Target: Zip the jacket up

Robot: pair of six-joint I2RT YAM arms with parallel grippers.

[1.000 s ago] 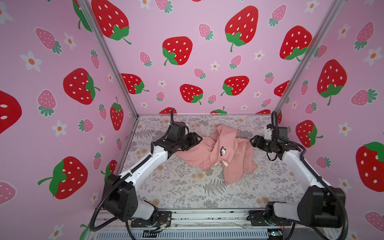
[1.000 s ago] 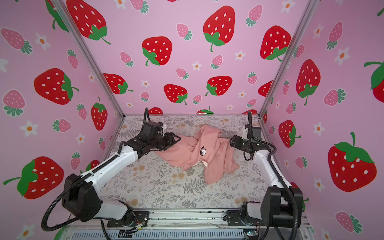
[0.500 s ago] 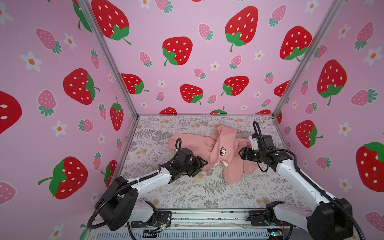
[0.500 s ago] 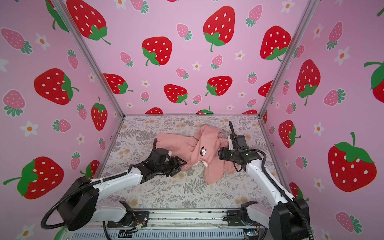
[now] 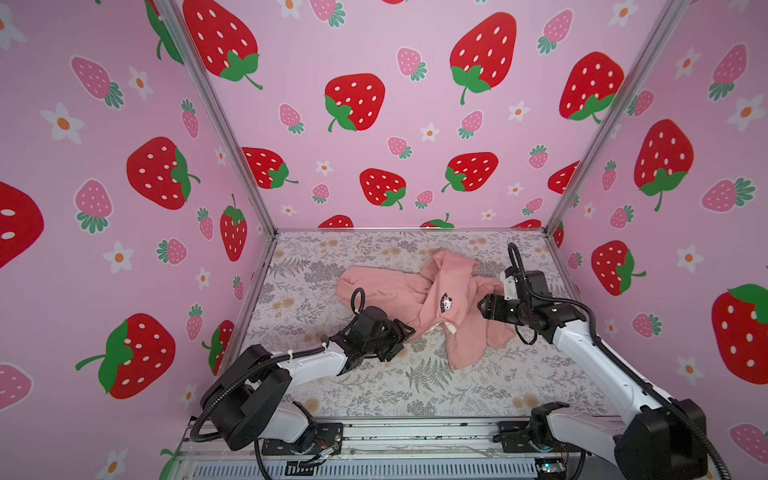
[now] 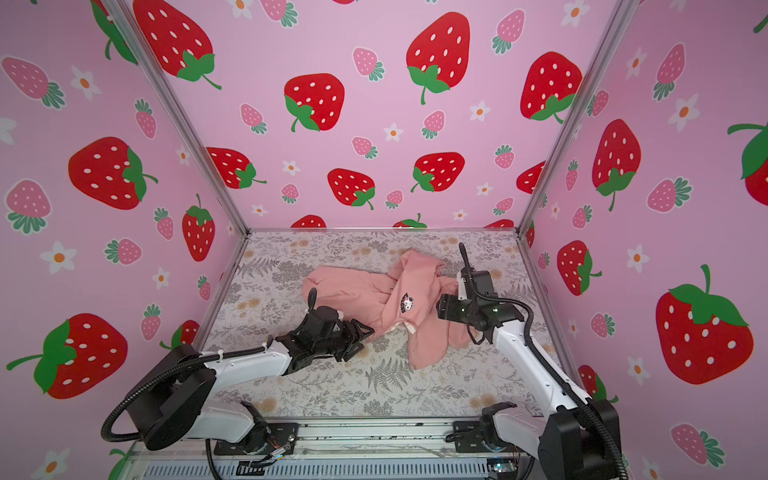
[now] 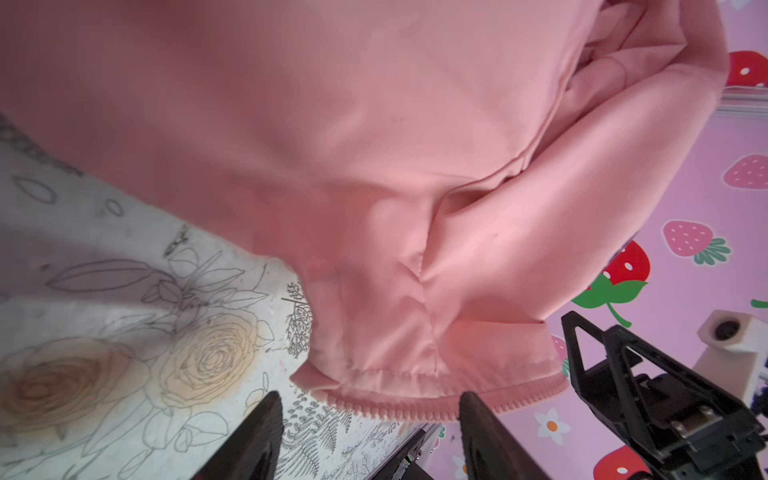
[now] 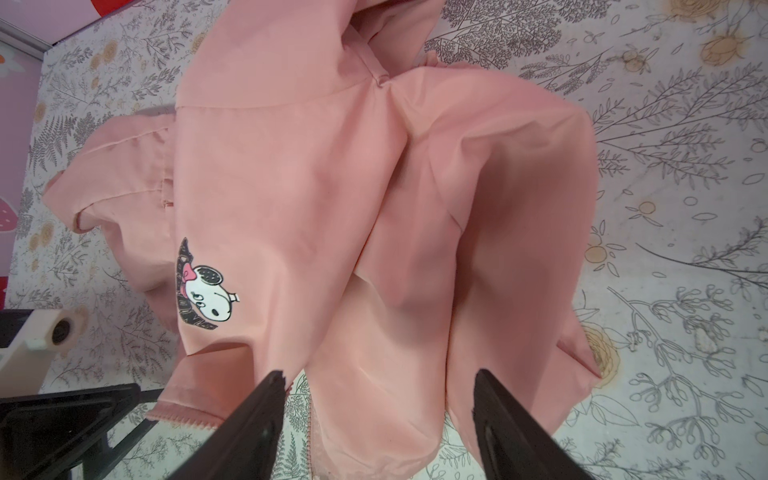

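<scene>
The pink jacket lies crumpled on the flowery tabletop, a bit past the middle toward 12 o'clock. The left claw sits at the jacket's 7 o'clock edge. It is wide open, with the zip teeth just in front of it and nothing pinched. The right claw is at the jacket's 3 o'clock side. It is wide open too, over the cloth, holding nothing.

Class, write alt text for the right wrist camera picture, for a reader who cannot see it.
A crumpled salmon-pink jacket lies on a floral table cover, a cartoon dog patch on its front and zip teeth along one loose edge. The open right gripper frames pink cloth between its black fingers.
</scene>
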